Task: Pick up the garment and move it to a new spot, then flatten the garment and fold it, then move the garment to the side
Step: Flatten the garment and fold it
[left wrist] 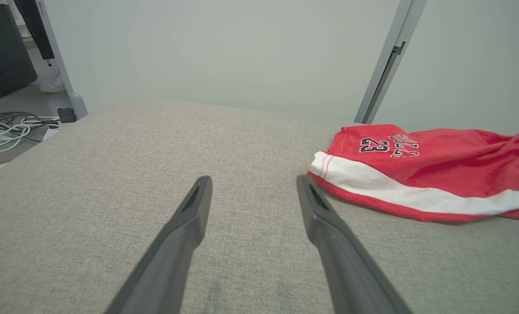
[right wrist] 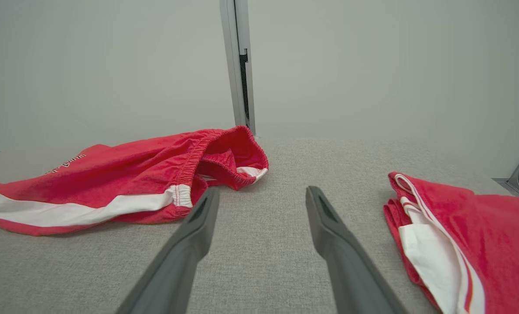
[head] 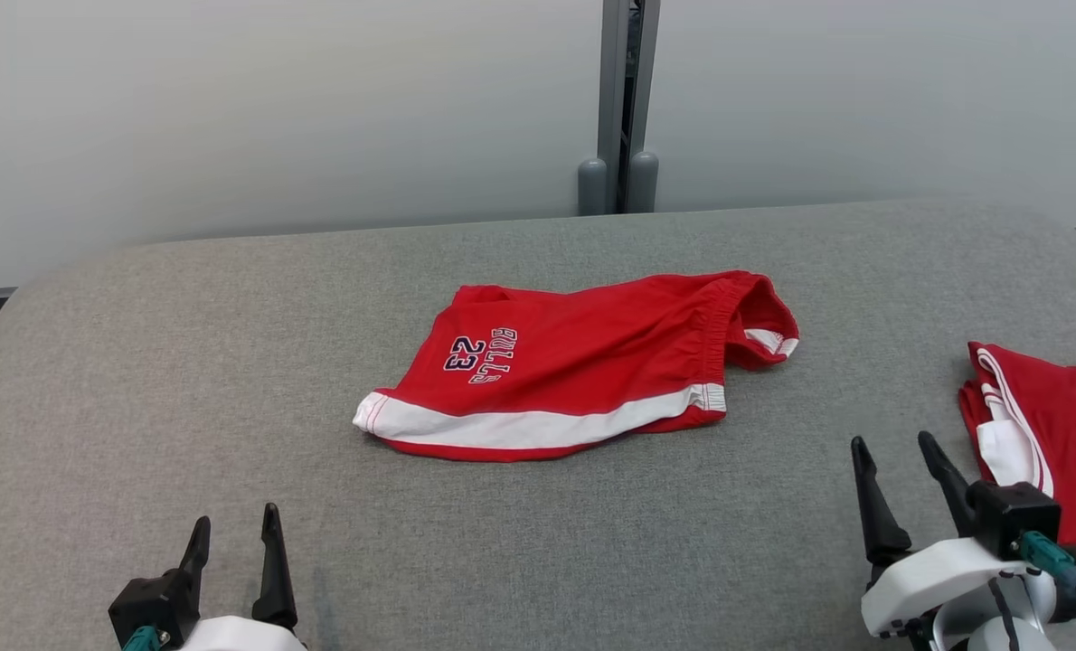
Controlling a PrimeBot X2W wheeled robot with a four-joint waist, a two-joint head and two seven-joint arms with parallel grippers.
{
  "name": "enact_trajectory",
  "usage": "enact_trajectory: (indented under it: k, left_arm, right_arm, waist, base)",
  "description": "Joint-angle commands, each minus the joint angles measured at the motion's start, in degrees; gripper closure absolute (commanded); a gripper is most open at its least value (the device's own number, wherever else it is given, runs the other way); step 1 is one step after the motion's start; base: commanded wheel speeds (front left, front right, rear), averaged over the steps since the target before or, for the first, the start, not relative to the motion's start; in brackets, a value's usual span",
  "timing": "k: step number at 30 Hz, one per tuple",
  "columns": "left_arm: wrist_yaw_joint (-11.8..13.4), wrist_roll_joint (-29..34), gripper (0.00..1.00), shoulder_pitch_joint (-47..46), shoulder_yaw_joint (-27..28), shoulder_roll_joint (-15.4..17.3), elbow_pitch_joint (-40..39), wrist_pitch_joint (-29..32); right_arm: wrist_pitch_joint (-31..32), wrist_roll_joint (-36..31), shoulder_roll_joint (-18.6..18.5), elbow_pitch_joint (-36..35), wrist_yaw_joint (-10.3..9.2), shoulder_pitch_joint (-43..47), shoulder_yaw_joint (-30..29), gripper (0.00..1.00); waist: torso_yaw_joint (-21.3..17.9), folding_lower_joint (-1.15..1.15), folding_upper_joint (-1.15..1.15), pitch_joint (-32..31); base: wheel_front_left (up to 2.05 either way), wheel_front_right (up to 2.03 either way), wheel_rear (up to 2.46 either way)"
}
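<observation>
The garment (head: pixel 583 366) is a pair of red shorts with a white side stripe and "BULLS 23" print, lying rumpled in the middle of the grey padded table (head: pixel 185 362). It also appears at the right of the left wrist view as the garment (left wrist: pixel 434 170) and at the left of the right wrist view as the garment (right wrist: pixel 124 179). My left gripper (head: pixel 235 526) stands open near the front left edge, well short of the shorts, nothing between its fingers. My right gripper (head: pixel 895 445) is open at the front right, empty, between the shorts and a second red cloth.
A second red garment with white trim (head: pixel 1044 434) lies folded at the table's right edge, close beside my right gripper; it shows as the red cloth (right wrist: pixel 460 235) in the right wrist view. A pale wall with a grey post (head: pixel 624 108) stands behind the table. Cables (left wrist: pixel 11 126) lie on the floor left.
</observation>
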Motion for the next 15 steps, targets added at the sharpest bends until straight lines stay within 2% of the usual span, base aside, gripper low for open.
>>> enact_trajectory:
  k: [1, 10, 15]
  left_arm:
    - [0.0, 0.1, 0.0, 0.2, 0.2, 0.3, -0.1, -0.1]
    - [0.4, 0.6, 0.0, -0.1, -0.2, 0.3, -0.6, -0.1]
    - [0.2, 0.1, 0.0, -0.8, -1.0, 0.3, -0.8, -0.1]
  right_arm:
    - [0.0, 0.6, -0.2, -0.1, -0.02, 0.9, 0.3, 0.0]
    - [0.0, 1.9, -0.2, -0.3, -0.02, 0.7, 2.0, 0.0]
    - [0.0, 2.7, -0.2, 0.5, -0.02, -0.3, 5.1, 0.0]
  waist:
    - [0.1, 0.0, 0.0, -0.1]
    - [0.6, 0.0, 0.0, 0.3]
    - [1.7, 0.0, 0.0, 1.8]
  base:
    - [0.0, 0.0, 0.0]
    - [0.0, 0.0, 0.0]
    - [0.0, 0.0, 0.0]
